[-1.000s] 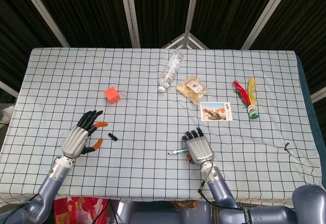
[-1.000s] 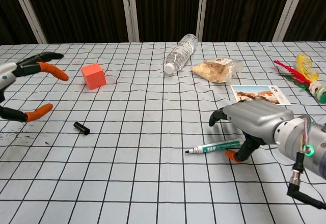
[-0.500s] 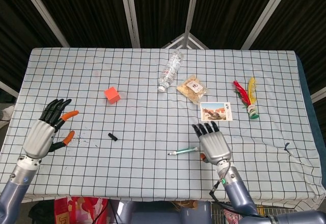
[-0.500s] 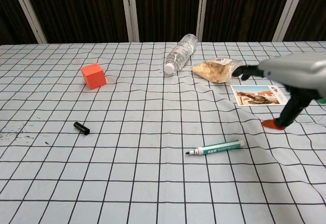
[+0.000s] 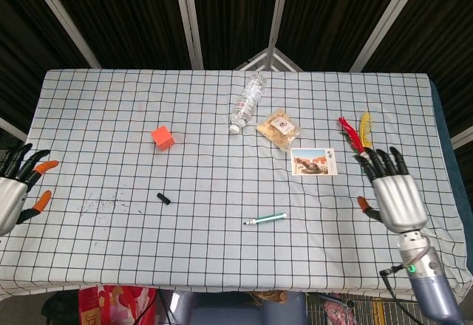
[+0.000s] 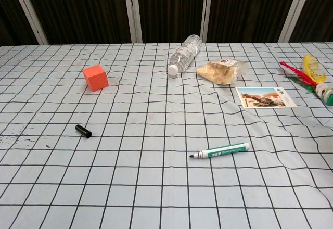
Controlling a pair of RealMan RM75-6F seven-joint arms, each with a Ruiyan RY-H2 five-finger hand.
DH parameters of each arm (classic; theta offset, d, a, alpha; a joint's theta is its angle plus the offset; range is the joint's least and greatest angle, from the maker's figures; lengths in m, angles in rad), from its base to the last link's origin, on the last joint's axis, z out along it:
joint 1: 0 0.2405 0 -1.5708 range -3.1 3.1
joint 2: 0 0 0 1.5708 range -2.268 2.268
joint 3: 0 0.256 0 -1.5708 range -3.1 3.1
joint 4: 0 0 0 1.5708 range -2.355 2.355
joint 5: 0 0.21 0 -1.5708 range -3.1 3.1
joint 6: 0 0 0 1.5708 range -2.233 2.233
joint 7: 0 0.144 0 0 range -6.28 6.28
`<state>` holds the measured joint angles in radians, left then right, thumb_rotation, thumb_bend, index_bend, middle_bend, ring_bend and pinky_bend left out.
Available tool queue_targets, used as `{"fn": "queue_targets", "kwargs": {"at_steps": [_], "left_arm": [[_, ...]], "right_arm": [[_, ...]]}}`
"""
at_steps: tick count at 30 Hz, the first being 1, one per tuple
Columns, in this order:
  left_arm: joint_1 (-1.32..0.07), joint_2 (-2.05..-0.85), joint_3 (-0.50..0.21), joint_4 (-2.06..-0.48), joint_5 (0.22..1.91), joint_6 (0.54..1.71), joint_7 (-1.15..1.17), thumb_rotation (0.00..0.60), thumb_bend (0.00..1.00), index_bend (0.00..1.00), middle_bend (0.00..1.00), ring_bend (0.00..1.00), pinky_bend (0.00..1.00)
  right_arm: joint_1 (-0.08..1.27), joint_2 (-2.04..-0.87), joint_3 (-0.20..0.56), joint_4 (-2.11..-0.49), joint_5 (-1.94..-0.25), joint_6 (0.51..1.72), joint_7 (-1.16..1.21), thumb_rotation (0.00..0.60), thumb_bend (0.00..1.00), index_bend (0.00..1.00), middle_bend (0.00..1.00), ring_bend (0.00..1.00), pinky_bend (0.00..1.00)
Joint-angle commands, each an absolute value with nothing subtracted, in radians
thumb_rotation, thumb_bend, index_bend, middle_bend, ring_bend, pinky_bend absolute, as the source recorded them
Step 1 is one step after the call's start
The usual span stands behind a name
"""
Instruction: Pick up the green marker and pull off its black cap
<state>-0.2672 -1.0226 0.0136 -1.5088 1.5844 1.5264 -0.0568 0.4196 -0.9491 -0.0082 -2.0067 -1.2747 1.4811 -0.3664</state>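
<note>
The green marker (image 5: 267, 219) (image 6: 219, 150) lies uncapped on the checked cloth near the front middle, its dark tip pointing left. Its black cap (image 5: 163, 198) (image 6: 83, 131) lies apart, well to the left of it. My left hand (image 5: 15, 192) shows only in the head view, at the far left edge, fingers spread and holding nothing. Off to the far right my right hand (image 5: 389, 189) is likewise spread and empty, well clear of the marker. Neither hand appears in the chest view.
An orange cube (image 5: 162, 137) (image 6: 95, 77) sits left of centre. Further back lie a clear bottle (image 5: 246, 102) (image 6: 183, 54), a snack bag (image 5: 279, 129) (image 6: 220, 70) and a photo card (image 5: 313, 160) (image 6: 265, 96). A feathered shuttlecock (image 5: 359, 142) (image 6: 309, 76) lies near the right edge.
Both hands have drawn outward: the left from beside the cap to the far left edge, the right from the marker to the far right. Marker and cap stayed put.
</note>
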Motion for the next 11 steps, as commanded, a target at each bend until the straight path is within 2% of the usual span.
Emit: {"fn": "queue_targets", "kwargs": {"at_steps": [1,11], "left_arm": [[-0.253,-1.010,0.019,-1.522,1.556,1.498,-0.054,0.600,0.53,0.23,0.14,0.00,0.00],[-0.238,-1.025,-0.001,-1.528,1.522,1.477,-0.047,0.600,0.52,0.22,0.14,0.00,0.00]], "right_arm": [[0.315,-0.886,-0.042,-1.848,-1.361,1.543,-0.207,0.600,0.31,0.20,0.12,0.12,0.05],[0.248,-0.885,-0.040,-1.674,-1.404,1.527,-0.031,0.600,0.31,0.21,0.12,0.12,0.05]]}}
